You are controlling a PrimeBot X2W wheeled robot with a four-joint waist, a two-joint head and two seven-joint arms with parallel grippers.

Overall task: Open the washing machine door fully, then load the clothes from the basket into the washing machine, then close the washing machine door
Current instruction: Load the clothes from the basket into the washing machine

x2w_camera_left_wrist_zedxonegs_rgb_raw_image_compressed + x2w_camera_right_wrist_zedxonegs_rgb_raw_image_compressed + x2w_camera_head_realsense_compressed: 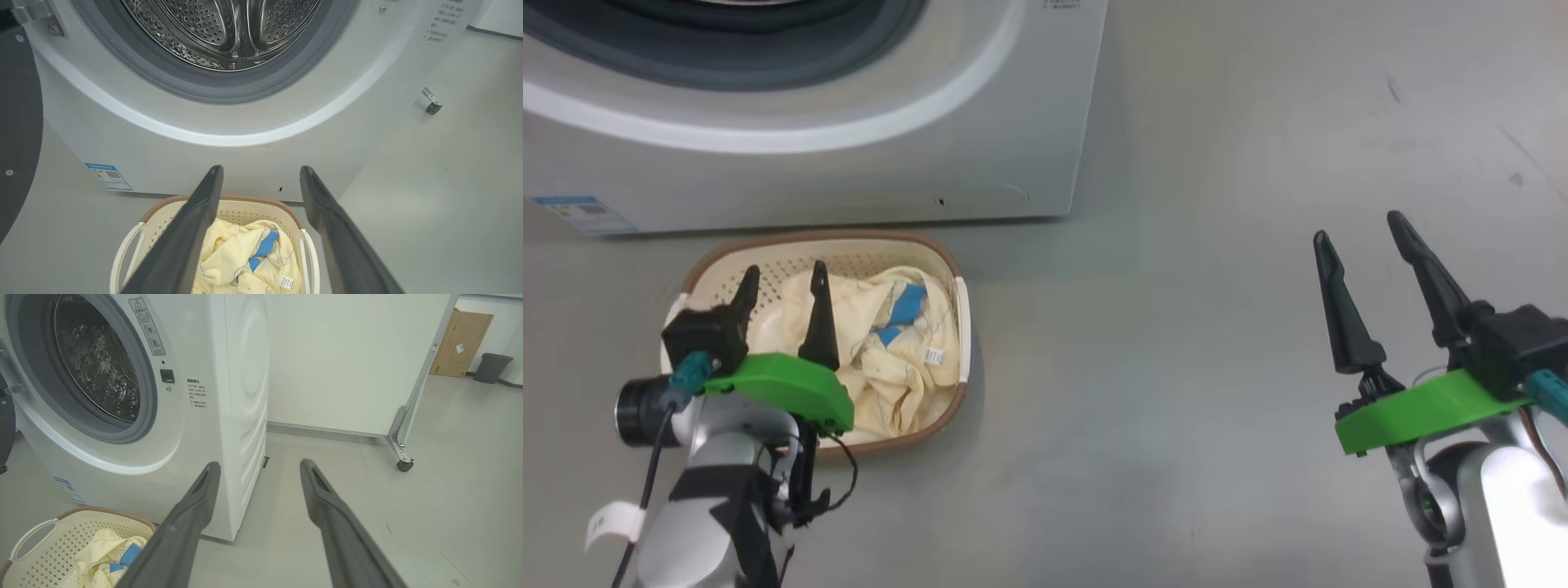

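The white washing machine [792,175] stands with its mouth uncovered, and the steel drum [229,28] shows inside the grey gasket. The washing machine door [16,143] is swung out to the left as a dark round shape, and its edge [5,424] appears in the right wrist view too. On the floor in front sits the cream basket [947,269] holding the pale yellow clothes [890,351] with a blue patch. My left gripper [784,278] hangs open high above the clothes [233,261], touching nothing. Off to the right over bare floor, my right gripper [1361,230] is open and holds nothing.
A white partition panel [347,363] on castors [404,464] stands right of the machine. Behind it are a cardboard box [459,343] and a grey bin [492,367]. Grey floor [1176,367] stretches between the basket and my right arm.
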